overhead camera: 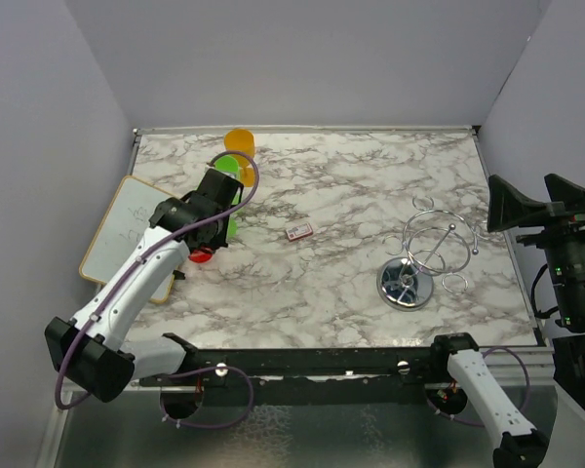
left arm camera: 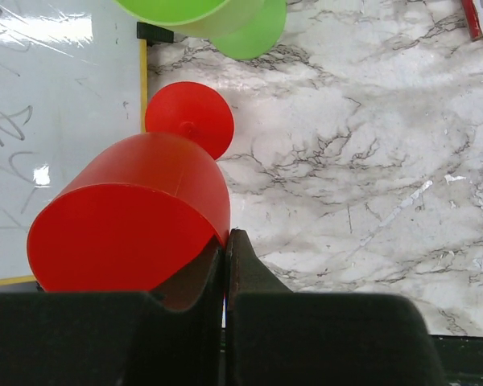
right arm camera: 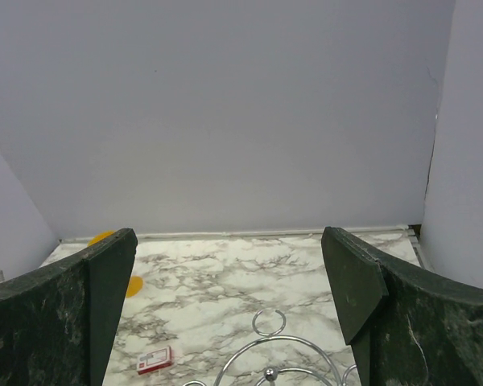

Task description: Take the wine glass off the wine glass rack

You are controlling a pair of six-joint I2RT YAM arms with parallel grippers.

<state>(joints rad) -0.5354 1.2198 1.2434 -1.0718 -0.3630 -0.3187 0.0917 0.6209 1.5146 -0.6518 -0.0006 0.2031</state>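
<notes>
From above, the left hand (overhead camera: 208,244) is seen over the far-left part of the marble tabletop (overhead camera: 351,175), next to a whiteboard (overhead camera: 122,234) that lies at the left edge. A patch of the red wine glass (overhead camera: 201,255) shows just under that hand. A green glass (overhead camera: 228,166) stands close beside the hand, and an orange glass (overhead camera: 240,142) is placed behind it by the back wall. The wine glass rack (overhead camera: 407,283) stands on its round base at the right side of the tabletop, well apart from the red wine glass. A small red-and-white card (overhead camera: 298,231) lies between the two. The right hand (overhead camera: 526,190) is held at the right edge, beyond the rack, with its fingers spread.

In the left wrist view, the dark fingers (left arm camera: 253,293) are clenched on the rim of the red wine glass, one inside the bowl and one outside. The mouth of the bowl is turned toward the camera. The round foot is seen farther off, at the border between whiteboard and marble. Whether the foot touches the surface cannot be told. The green glass is cut off by the upper edge, and a corner of the card shows at the top right.

In the right wrist view, the right hand is released, its two fingers (right arm camera: 105,310) wide apart with nothing between them. The rings and the ball-topped post of the rack are seen low in the middle. The card and the orange glass lie to the left.
</notes>
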